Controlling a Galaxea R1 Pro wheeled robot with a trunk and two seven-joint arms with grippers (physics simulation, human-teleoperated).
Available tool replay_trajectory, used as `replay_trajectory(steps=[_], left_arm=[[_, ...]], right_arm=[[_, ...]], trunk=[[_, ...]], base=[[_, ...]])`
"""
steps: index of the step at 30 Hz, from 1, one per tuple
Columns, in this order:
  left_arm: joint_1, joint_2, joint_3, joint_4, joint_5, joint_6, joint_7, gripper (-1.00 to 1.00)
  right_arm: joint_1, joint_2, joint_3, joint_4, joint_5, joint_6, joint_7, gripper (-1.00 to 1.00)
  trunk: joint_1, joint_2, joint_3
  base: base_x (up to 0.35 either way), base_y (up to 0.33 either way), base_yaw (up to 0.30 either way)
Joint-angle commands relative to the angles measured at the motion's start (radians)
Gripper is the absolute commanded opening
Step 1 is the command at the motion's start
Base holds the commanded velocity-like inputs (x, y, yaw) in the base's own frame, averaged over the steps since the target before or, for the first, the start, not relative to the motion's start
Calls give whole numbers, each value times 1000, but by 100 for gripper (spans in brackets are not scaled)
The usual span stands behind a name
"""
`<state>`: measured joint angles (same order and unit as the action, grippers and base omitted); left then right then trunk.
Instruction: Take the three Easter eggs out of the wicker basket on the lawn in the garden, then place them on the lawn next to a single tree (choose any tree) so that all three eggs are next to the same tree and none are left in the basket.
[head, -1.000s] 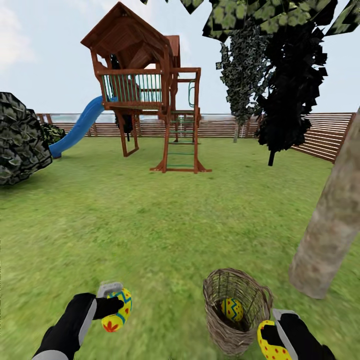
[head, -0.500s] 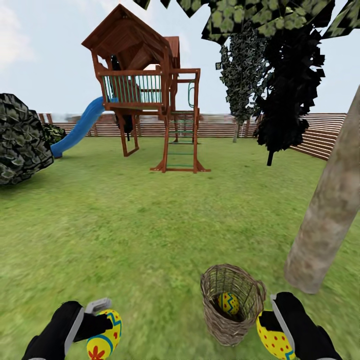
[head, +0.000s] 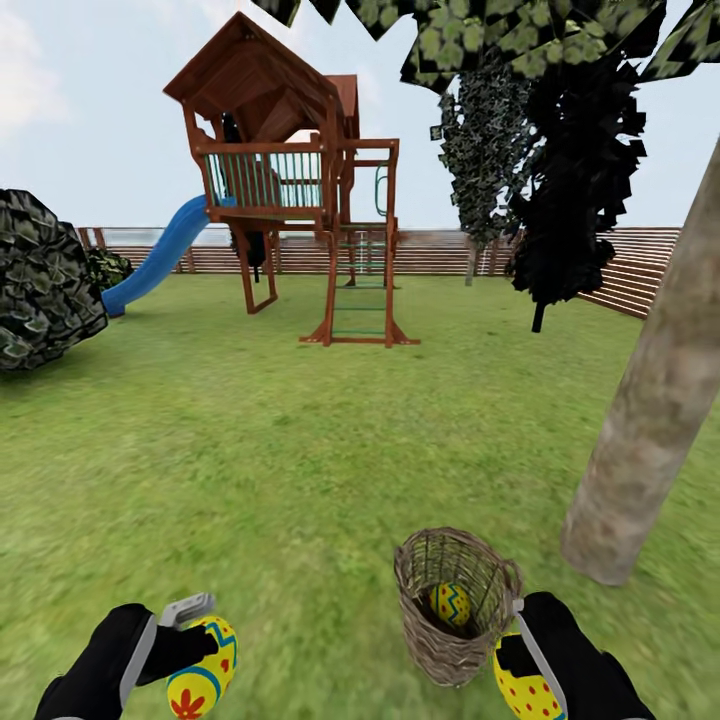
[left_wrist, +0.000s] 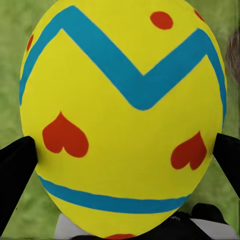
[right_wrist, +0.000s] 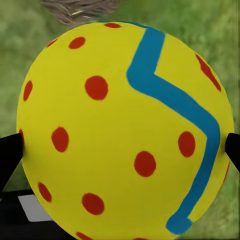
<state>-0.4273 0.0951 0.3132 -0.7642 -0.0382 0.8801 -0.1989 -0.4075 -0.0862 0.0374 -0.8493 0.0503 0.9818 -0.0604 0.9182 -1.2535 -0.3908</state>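
Yellow egg (head: 450, 604) in wicker basket (head: 455, 608), heart-marked egg (left_wrist: 122, 117) filling left wrist view

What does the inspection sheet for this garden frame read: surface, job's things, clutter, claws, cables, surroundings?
Surface: lawn, mottled green grass.
Job's things: wicker basket upright on the grass with one egg in basket; left egg and right egg are held outside it; tree trunk stands just beyond the basket.
Clutter: nothing seen.
Claws: left claw shut on left egg; right claw shut on right egg.
Cables: nothing seen.
Surroundings: wooden playset with blue slide, slat fence, black tree, bush.
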Motion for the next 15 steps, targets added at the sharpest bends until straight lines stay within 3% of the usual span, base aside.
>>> replay_trajectory(steps=[1, 12, 15], left_arm=[[-1, -1, 3, -1, -5, 5, -6, -100], [-1, -6, 0, 6, -6, 5, -7, -100], [-1, -7, 0, 7, -7, 5, -6, -100]], right_arm=[[-1, -1, 4, -1, 3, 5, -1, -100], [-1, 2, 5, -1, 3, 5, -1, -100], [-1, 1, 4, -1, 2, 5, -1, -100]], trunk=[[-4, 6, 2], [-47, 83, 37], [-58, 104, 46]], base=[[-248, -264, 0], [-243, -293, 0], [-230, -300, 161]])
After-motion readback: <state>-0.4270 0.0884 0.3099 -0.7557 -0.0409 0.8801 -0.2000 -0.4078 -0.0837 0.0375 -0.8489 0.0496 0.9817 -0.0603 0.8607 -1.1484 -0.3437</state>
